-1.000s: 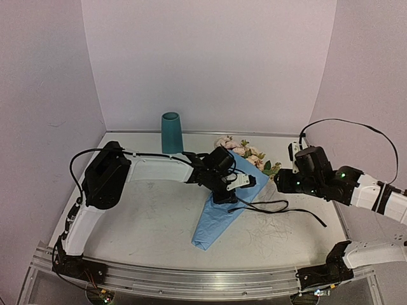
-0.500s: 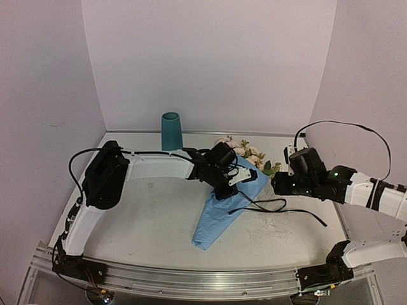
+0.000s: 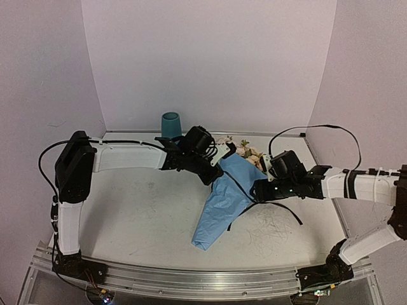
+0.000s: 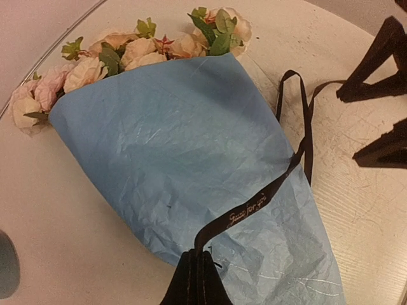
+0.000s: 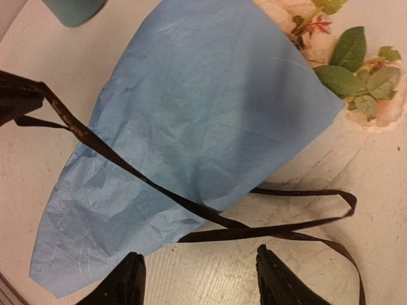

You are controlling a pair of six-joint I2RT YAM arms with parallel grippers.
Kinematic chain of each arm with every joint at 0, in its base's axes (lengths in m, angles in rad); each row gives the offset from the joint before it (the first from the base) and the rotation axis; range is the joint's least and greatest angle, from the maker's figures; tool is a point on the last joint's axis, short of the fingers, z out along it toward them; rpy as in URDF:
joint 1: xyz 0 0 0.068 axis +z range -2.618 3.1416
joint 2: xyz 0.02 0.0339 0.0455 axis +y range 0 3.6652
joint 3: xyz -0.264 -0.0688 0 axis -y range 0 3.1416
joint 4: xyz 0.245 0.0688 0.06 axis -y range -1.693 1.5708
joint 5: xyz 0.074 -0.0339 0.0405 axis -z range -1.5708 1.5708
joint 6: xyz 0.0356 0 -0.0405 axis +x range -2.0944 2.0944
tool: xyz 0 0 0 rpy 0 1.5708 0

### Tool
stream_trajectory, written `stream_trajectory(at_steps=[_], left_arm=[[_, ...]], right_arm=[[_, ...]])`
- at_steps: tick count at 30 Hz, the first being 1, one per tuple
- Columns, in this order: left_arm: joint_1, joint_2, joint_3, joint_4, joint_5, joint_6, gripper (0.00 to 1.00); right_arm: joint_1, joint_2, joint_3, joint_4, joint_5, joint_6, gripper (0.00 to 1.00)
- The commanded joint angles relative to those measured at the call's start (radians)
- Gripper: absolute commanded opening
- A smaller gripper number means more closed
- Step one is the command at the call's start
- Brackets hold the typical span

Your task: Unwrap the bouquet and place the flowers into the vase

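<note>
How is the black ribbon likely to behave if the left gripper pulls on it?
Probably limp: the ribbon trails in loose loops beside the bouquet. It looks thin and smooth, so it may slip from the left gripper. Pulling might drag the bouquet.

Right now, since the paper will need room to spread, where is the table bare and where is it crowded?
Bare: the wide patch of table between the left arm, the bouquet and the near rail; a smaller one right of the bouquet's tip. Crowded: the far middle, where vase, flowers, ribbon, left fingers and right fingers cluster.
</note>
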Motion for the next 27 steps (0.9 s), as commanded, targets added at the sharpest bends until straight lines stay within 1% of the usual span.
stream_trajectory(at_steps=[1, 4, 9, 13, 17, 19, 22, 25, 26, 27], left_arm=[[0.014, -0.073, -0.051, 0.090, 0.023, -0.098, 0.00], [0.018, -0.081, -0.070, 0.099, 0.032, -0.104, 0.00], [0.020, -0.089, -0.083, 0.109, 0.041, -0.106, 0.01], [0.022, -0.094, -0.090, 0.112, 0.036, -0.106, 0.01], [0.025, -0.103, -0.103, 0.116, 0.027, -0.108, 0.01], [0.026, -0.106, -0.108, 0.116, 0.028, -0.109, 0.02], [0.027, -0.108, -0.113, 0.117, 0.028, -0.108, 0.02], [0.027, -0.110, -0.117, 0.116, 0.029, -0.108, 0.02], [0.027, -0.112, -0.119, 0.117, 0.029, -0.108, 0.02], [0.028, -0.113, -0.119, 0.117, 0.029, -0.108, 0.02]], right_arm=[[0.002, 0.085, 0.060, 0.105, -0.148, -0.091, 0.61], [0.001, 0.138, 0.079, 0.134, -0.170, -0.134, 0.60], [0.001, 0.203, 0.120, 0.146, -0.155, -0.190, 0.58], [0.002, 0.245, 0.147, 0.144, -0.123, -0.196, 0.57], [0.002, 0.273, 0.135, 0.142, -0.107, -0.197, 0.55], [0.001, 0.289, 0.128, 0.142, -0.106, -0.196, 0.51], [0.002, 0.297, 0.118, 0.148, -0.095, -0.184, 0.40], [0.002, 0.285, 0.119, 0.148, -0.094, -0.172, 0.35], [0.002, 0.281, 0.123, 0.148, -0.094, -0.171, 0.30], [0.002, 0.279, 0.129, 0.148, -0.094, -0.169, 0.21]])
